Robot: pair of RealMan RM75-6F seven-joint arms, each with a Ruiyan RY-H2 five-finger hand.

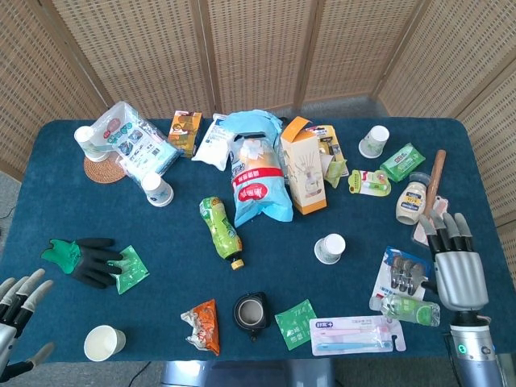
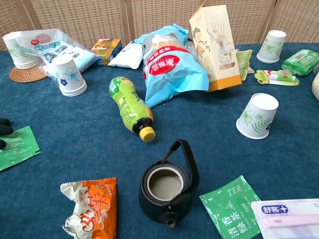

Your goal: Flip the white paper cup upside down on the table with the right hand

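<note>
White paper cup [image 1: 330, 247] sits upside down mid-counter, right of the green plastic bottle [image 1: 220, 226] lying on its side. Behind it stands the tall orange-and-white carton [image 1: 304, 174], with the blue snack bag [image 1: 260, 179] just to its left. In front, near the counter's [image 1: 64, 218] front edge, the black cast-iron teapot [image 1: 251, 310] sits between the orange crumpled wrapper [image 1: 202, 326] and the green tea sachet [image 1: 297, 322]. Right hand [image 1: 456, 270] hangs at the far right edge, well apart from the cup.
</note>
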